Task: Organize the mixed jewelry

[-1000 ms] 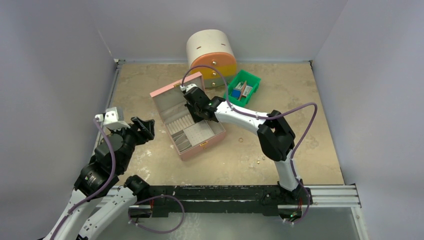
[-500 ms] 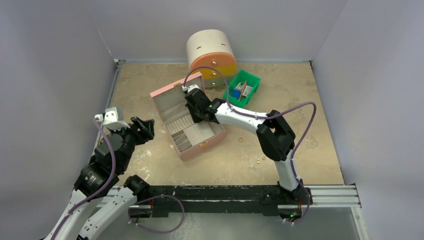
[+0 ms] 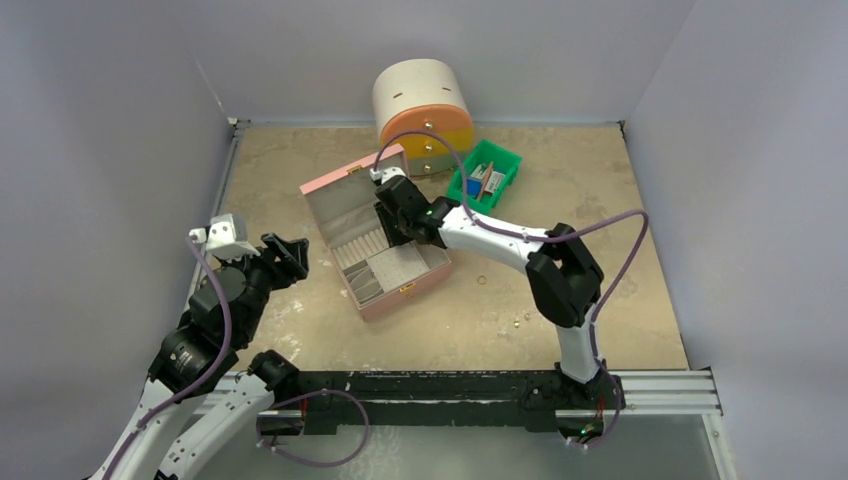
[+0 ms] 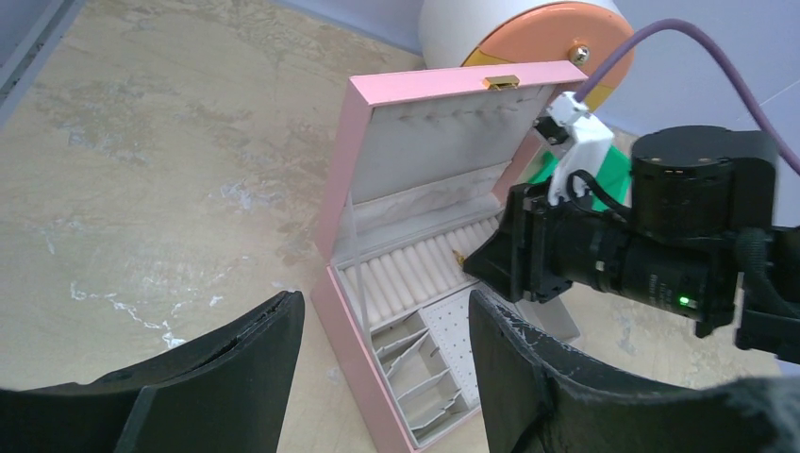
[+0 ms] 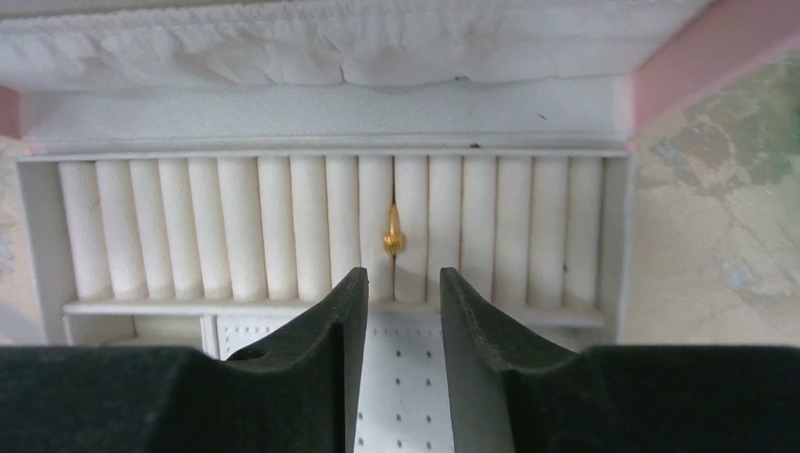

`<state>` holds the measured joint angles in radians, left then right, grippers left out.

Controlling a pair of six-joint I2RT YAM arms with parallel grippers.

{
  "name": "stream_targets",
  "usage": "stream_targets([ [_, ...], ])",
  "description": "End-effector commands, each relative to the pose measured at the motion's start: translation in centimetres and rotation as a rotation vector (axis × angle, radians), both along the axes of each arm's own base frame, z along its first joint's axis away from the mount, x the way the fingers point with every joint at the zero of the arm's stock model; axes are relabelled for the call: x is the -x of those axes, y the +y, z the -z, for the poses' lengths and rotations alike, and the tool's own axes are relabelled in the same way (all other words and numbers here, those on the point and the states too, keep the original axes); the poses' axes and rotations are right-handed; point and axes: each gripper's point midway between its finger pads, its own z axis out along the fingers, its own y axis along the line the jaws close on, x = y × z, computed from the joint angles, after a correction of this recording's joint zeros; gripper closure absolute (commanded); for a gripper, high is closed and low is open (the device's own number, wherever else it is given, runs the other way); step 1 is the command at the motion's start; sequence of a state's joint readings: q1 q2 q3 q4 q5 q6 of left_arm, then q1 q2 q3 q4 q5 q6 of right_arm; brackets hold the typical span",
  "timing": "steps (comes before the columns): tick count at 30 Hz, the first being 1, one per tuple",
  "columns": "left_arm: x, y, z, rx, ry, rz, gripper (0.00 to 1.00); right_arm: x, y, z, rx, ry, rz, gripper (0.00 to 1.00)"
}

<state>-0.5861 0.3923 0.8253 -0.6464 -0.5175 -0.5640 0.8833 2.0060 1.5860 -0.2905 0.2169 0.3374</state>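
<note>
Ring (image 5: 393, 236) sits wedged between two white rolls (image 5: 236, 226) at the middle of my right-wrist frame, just above my right claw (image 5: 400, 283), whose jaws stand narrowly parted and hold nothing. If I back out crooked, a fingertip (image 5: 344, 304) could catch the ring and flick it from its slot. My left claw (image 4: 385, 304) gapes wide and empty, lower left overhead.

The right gripper (image 5: 400, 283), shut a second ago, now stands parted, clear of the small gold ring (image 5: 393, 233) lodged between white padded rolls (image 5: 236, 226).
</note>
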Motion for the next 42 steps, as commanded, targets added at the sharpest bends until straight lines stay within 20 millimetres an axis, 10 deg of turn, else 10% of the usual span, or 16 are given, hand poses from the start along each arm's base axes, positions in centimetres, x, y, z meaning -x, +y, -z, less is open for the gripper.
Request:
stream_targets([
  [1,-0.3,-0.2,-1.3,0.024,-0.035,0.003,0.36,0.4,-0.9,-6.3,-0.103,-0.071,0.024,0.62],
  [11,-0.5,-0.3,-1.2,0.02,-0.028,0.007,0.36,3.7,-5.4,-11.7,-0.191,-0.134,0.061,0.58],
  [18,-0.6,-0.4,-1.1,0.015,-0.022,0.01,0.36,6.1,-10.3,-11.8,-0.188,-0.163,0.159,0.59],
  [31,-1.1,-0.8,-0.7,0.006,-0.002,0.019,0.36,8.9,-19.3,-4.3,-0.085,-0.123,0.437,0.69],
  [42,-1.2,-0.9,-0.5,0.001,0.005,0.02,0.36,7.8,-19.2,0.7,-0.108,-0.005,0.619,0.72],
])
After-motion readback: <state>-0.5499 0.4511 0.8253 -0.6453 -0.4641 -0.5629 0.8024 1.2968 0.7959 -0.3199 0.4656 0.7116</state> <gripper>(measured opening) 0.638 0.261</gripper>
